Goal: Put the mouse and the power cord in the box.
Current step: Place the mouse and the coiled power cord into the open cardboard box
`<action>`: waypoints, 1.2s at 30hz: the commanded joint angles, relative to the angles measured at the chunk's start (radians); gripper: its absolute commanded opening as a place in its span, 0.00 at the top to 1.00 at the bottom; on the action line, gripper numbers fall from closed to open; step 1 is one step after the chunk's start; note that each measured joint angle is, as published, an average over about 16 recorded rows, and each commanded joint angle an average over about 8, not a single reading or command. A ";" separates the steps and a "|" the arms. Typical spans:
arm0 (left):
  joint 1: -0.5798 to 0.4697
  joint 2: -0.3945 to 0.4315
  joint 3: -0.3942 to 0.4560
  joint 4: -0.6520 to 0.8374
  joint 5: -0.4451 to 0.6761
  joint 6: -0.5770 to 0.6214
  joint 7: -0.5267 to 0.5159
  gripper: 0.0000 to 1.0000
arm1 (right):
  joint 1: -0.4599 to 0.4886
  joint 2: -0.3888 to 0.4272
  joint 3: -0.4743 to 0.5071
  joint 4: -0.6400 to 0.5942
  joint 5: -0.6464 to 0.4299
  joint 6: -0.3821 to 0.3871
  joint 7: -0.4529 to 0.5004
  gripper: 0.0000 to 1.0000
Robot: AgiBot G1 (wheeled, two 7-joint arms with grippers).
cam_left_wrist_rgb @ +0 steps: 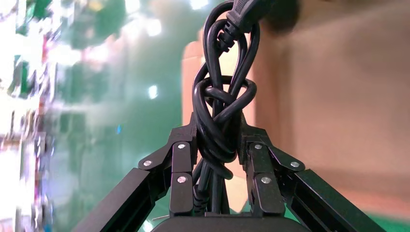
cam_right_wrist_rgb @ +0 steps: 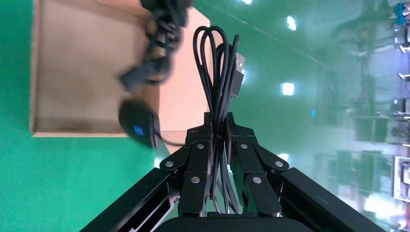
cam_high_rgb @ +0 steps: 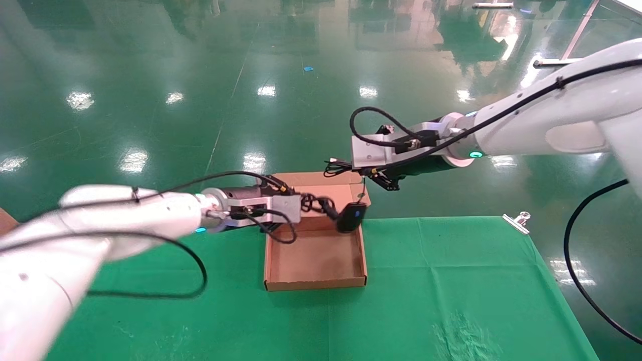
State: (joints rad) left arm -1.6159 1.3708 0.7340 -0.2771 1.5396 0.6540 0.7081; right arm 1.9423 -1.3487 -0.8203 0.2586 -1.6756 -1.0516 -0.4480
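The open brown box lies on the green cloth, its lid folded back. My left gripper hovers over the box's far part, shut on the knotted black power cord; its plug end points away from the gripper. My right gripper is above the box's far right corner, shut on the mouse's thin coiled cable. The black mouse dangles from that cable at the box's right wall, its blue spot showing.
Green cloth covers the table, which ends just behind the box. A metal clip grips the cloth at the far right corner. A brown cardboard corner shows at the far left edge. Beyond lies glossy green floor.
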 commanded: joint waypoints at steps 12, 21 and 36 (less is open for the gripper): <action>0.184 0.001 0.160 -0.165 -0.119 -0.197 -0.094 0.78 | 0.035 0.011 -0.012 -0.069 0.028 -0.093 -0.058 1.00; 0.197 -0.002 0.267 -0.205 -0.182 -0.275 -0.133 0.00 | 0.032 0.010 -0.012 -0.107 0.040 -0.087 -0.098 1.00; 0.175 -0.003 0.397 -0.215 -0.268 -0.322 -0.167 0.00 | 0.025 -0.001 -0.006 -0.102 0.074 -0.088 -0.116 1.00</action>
State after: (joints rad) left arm -1.4442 1.3671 1.1297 -0.4933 1.2708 0.3438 0.5435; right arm 1.9666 -1.3493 -0.8280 0.1589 -1.6012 -1.1423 -0.5615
